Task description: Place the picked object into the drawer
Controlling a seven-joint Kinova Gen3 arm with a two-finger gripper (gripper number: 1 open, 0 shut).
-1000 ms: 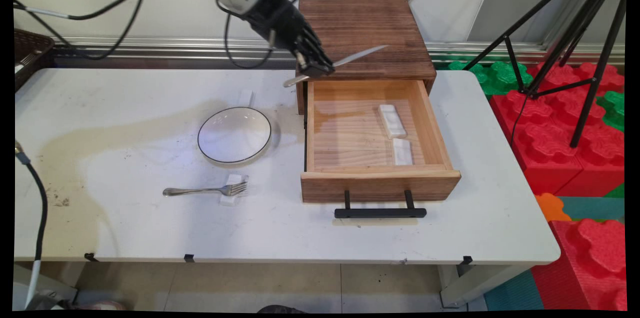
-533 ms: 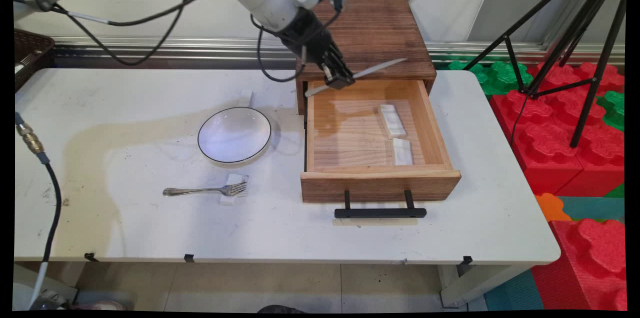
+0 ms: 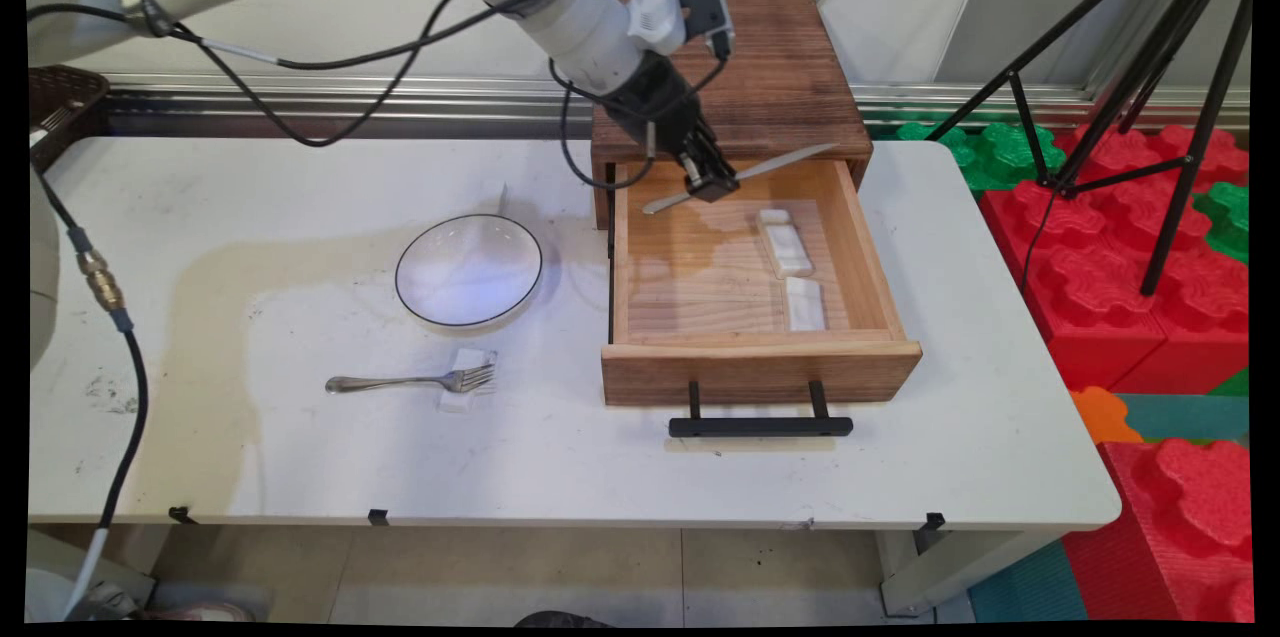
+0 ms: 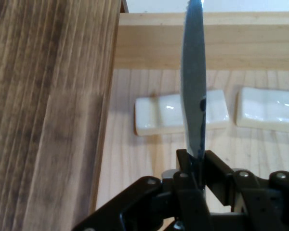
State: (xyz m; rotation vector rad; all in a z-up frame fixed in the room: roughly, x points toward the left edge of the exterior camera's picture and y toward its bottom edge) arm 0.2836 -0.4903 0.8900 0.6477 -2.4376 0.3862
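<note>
A: What does the pincer (image 3: 712, 187) carry?
B: It is clenched on a knife (image 3: 745, 173), gripped partway along its length, so that the blade runs out toward the drawer's right wall and the handle end toward its left wall. In the hand view the blade (image 4: 194, 86) rises between the two fingers (image 4: 185, 166), which explains why it does not droop.

A: Where is the knife relative to the drawer (image 3: 760, 369)?
B: Above the drawer's rear part, just in front of the cabinet (image 3: 735, 67) from which the drawer is pulled out. It appears to hang clear of the drawer floor, though the height is hard to judge from above.

A: What lies inside the drawer?
B: Two white rests (image 3: 785, 242) (image 3: 804, 304), one behind the other along the right side. The rear rest (image 4: 180, 115) sits directly under the blade in the hand view; each is a low block, suited to propping cutlery off the wood.

A: And left of the drawer, on the bench (image 3: 300, 457)?
B: A black-rimmed plate (image 3: 468, 270), near the drawer's left wall. Nearer the front edge, a fork (image 3: 410, 382) lies with its tines propped on a third rest (image 3: 466, 393).
</note>
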